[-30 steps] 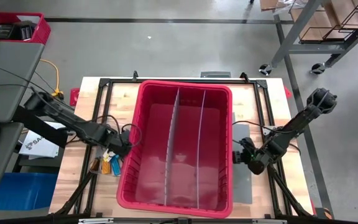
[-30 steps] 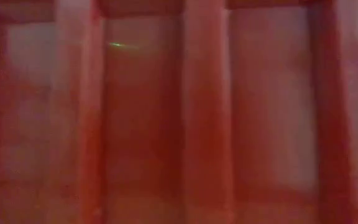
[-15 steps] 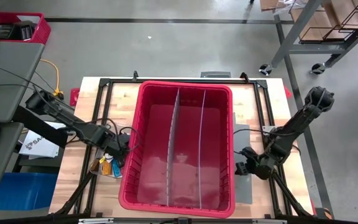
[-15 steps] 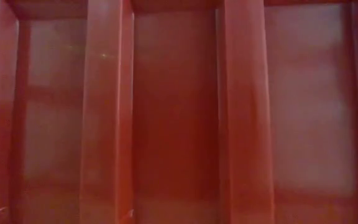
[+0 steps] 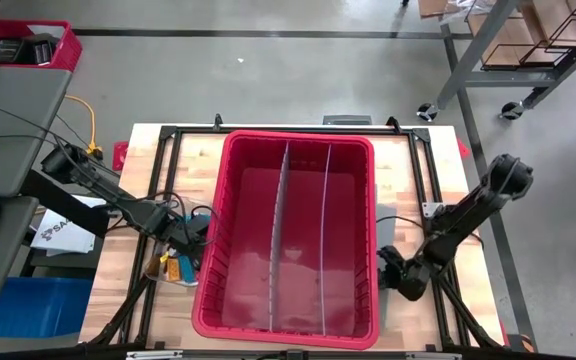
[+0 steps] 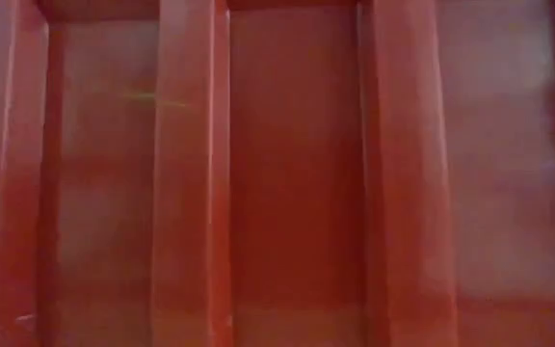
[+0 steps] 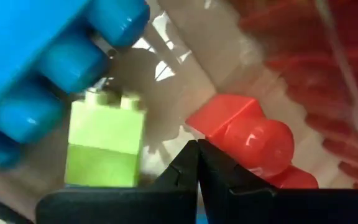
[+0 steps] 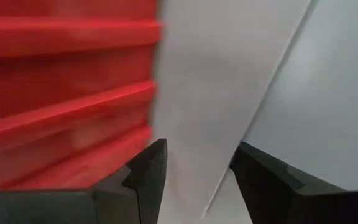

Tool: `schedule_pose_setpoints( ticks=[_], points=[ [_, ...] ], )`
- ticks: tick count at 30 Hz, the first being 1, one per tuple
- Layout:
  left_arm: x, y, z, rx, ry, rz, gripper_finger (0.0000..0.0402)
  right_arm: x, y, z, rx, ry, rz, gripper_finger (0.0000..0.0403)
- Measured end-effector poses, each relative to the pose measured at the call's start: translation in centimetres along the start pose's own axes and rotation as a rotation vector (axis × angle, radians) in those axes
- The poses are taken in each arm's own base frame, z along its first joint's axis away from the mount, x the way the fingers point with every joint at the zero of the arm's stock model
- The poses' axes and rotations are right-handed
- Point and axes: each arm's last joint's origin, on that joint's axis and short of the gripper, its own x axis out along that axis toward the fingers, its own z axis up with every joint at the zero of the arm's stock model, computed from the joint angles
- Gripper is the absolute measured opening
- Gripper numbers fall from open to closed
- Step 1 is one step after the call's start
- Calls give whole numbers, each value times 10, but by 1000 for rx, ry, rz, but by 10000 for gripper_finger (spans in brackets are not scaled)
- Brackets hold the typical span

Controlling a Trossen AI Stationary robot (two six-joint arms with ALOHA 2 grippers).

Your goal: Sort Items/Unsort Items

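1. A large red bin [image 5: 288, 235] sits in the middle of a wooden surface [image 5: 193, 150]; two thin grey dividers [image 5: 280, 235] split it into three long compartments.
2. The left gripper [image 5: 190, 243] reaches low beside the bin's left wall, just above a small cluster of orange and blue items [image 5: 173, 268].
3. The right gripper [image 5: 390, 272] sits low just beside the bin's right wall, over a grey mat [image 5: 386, 305].

A small cluster of plastic building blocks lay on the wooden table just outside the left wall of the bin. A large glossy blue studded block [image 7: 48, 56] sat beside a smaller lime-green studded brick [image 7: 106, 142], the two apparently touching. A shiny red rounded block [image 7: 253, 140] lay near them, apart from the green one.
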Motion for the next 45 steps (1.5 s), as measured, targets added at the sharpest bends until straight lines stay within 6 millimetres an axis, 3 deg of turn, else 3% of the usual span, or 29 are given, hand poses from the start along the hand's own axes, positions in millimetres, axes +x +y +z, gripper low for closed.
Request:
schedule_pose_setpoints(
  ticks=[6,11,19,28,34,38,45],
  points=[
    [6,-1,-1,-15,7,-49,0,17,3,-3,27,-91,142,177],
    [6,0,-1,-14,10,-53,0,19,4,-3,13,-108,152,163],
    [5,-1,0,11,-5,-61,0,19,5,1,3,-177,186,13],
    [3,1,0,2,-39,-89,0,7,2,-3,-54,-171,184,0],
    [-6,6,-6,29,44,-59,0,-14,-1,3,-120,-166,60,0],
    [-17,3,-3,50,10,-49,0,-31,0,8,-148,-132,-51,0],
    [-22,-1,1,59,-96,-44,0,-46,10,8,-113,-101,19,0]
  ],
)
